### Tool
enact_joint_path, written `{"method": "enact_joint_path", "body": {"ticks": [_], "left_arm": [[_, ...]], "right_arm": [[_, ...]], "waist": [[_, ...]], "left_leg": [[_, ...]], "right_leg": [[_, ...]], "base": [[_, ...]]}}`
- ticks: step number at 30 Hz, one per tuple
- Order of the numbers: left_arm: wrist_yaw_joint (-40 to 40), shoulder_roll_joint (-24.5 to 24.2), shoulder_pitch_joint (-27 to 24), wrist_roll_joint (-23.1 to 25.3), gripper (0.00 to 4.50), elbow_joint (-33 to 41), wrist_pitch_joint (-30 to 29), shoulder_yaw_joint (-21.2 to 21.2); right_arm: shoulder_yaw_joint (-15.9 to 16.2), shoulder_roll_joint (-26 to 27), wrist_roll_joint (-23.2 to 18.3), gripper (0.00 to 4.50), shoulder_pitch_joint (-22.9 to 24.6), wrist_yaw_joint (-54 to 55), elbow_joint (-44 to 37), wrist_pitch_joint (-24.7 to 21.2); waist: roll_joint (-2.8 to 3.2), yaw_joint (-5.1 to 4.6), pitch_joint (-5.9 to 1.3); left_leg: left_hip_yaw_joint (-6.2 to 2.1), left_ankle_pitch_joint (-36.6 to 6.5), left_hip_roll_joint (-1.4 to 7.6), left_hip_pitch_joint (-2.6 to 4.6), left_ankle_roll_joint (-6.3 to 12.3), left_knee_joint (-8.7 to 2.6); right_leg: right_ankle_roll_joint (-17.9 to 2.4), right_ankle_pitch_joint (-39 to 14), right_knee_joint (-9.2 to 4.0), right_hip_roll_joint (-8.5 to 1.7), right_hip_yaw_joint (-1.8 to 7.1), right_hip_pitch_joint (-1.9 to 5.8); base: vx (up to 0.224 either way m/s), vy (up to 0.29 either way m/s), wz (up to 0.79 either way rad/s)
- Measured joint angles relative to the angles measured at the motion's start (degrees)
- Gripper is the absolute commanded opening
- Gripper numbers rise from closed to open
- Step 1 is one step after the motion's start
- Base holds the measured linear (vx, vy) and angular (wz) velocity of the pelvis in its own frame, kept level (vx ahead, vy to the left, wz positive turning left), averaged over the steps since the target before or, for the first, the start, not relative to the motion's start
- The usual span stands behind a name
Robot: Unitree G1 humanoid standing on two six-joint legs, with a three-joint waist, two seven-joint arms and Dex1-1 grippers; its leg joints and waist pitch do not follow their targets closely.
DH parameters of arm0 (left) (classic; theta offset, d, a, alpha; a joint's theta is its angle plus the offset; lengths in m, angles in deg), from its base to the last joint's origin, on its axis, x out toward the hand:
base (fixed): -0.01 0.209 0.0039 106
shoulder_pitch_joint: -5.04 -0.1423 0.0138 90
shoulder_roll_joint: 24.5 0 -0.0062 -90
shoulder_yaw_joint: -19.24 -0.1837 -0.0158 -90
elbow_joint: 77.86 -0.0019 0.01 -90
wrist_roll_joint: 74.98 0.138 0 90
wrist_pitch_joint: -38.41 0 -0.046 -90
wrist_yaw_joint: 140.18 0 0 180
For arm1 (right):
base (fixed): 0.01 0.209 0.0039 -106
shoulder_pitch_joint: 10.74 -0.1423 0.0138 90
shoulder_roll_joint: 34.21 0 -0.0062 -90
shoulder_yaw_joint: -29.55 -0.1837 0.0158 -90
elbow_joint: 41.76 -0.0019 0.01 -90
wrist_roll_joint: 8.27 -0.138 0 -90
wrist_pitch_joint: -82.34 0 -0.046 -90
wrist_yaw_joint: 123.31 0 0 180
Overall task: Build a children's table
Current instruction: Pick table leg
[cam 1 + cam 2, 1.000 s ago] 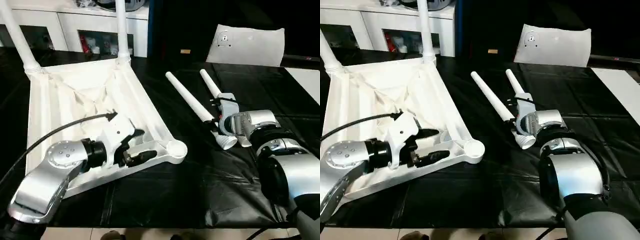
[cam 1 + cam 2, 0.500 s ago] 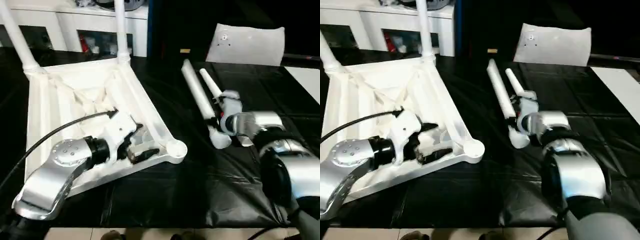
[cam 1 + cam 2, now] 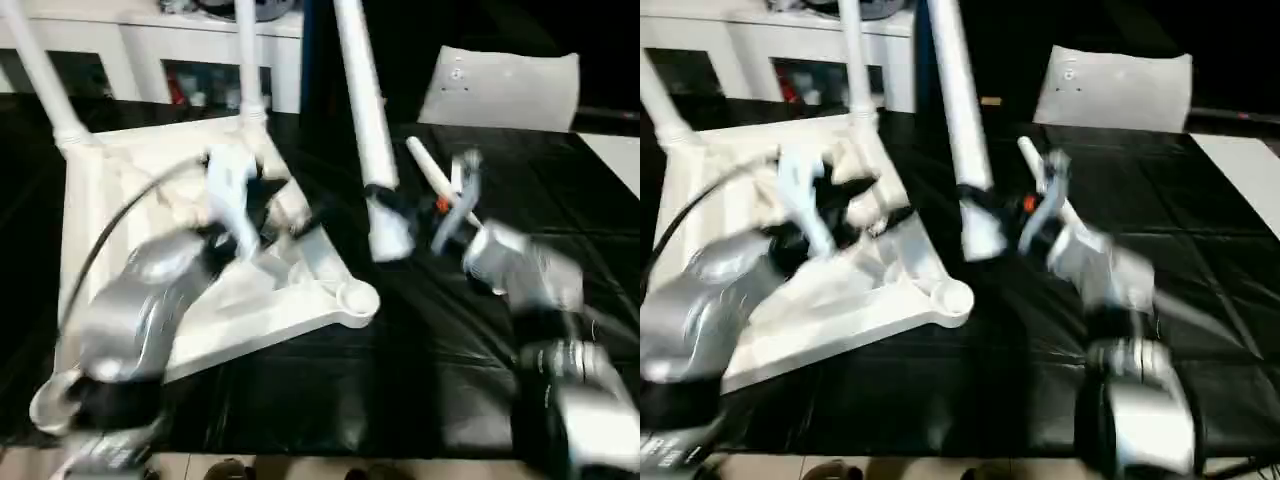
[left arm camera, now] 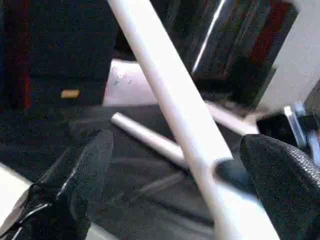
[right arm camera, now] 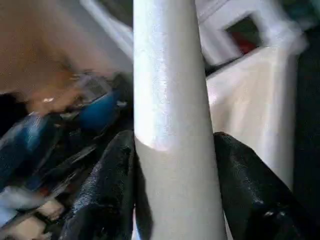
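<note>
**Leg held upright beside the upturned top**

We see our right hand clenched on a white leg, its black fingers pressing the shaft from both sides. The leg stands nearly upright over the black table, thick end down, just beyond the near right corner of the top.

The top lies upside down on the left part of the table, ribbed underside up. Two legs already stand in its far corner sockets, one at the far left and one at the far right. The near right socket is open and faces up.

Our left hand hangs above the top with its fingers spread wide and nothing between them but air; in its wrist view the held leg crosses the gap well beyond the fingertips.

A fourth leg lies flat on the table behind our right hand. A white cabinet stands at the far edge.
</note>
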Motion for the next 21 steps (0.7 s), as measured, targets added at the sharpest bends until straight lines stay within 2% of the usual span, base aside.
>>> {"method": "enact_joint_path", "body": {"ticks": [4, 7, 14, 18, 21], "left_arm": [[-2.01, 3.82, 2.57, -4.98, 4.5, -0.58, -1.83, 2.9], [-2.33, 5.11, 3.94, -8.15, 4.5, -0.46, -3.59, 3.31], [-1.89, 6.35, 3.96, -11.67, 4.5, 0.77, -6.1, 3.18], [-1.88, 6.09, 3.78, -12.46, 4.15, 0.97, -6.37, 3.1], [-1.77, 5.59, 3.63, -13.26, 4.15, 1.27, -6.19, 3.13]], "right_arm": [[1.03, 0.6, -2.94, 1.89, 3.42, -2.09, -8.15, -3.42], [2.44, 0.53, -5.07, 1.89, 6.59, -3.14, -12.87, -5.57], [3.85, 0.42, -6.3, 1.89, 7.42, -3.18, -16.25, -6.97], [4.08, 0.24, -6.84, 1.89, 7.43, -2.97, -16.33, -7.36], [4.12, -0.29, -7.4, 1.89, 7.43, -2.67, -16.45, -7.69]], "waist": [[0.01, 0.35, -0.01], [0.05, 0.82, -0.02], [0.07, 1.38, -0.03], [0.07, 1.38, -0.03], [0.06, 1.39, -0.03]], "left_leg": [[-0.04, 0.0, 0.0, 0.04, 0.0, 0.0], [-0.07, 0.0, 0.01, 0.04, 0.0, -0.02], [-0.07, 0.0, 0.01, 0.01, 0.0, -0.05], [-0.07, 0.0, 0.01, -0.03, 0.0, -0.08], [-0.07, 0.0, 0.0, -0.04, 0.0, -0.13]], "right_leg": [[0.02, 0.04, -0.03, 0.0, -0.03, 0.06], [0.1, -0.01, -0.11, 0.0, -0.07, 0.1], [0.34, -0.14, -0.2, 0.0, -0.08, 0.1], [0.35, -0.14, -0.29, 0.0, -0.09, 0.1], [0.34, -0.12, -0.39, 0.0, -0.1, 0.12]], "base": [[0.0, 0.0, 0.0], [0.0, 0.0, 0.0], [0.0, 0.0, 0.0], [0.0, 0.0, 0.0], [0.0, 0.0, 0.0]]}}
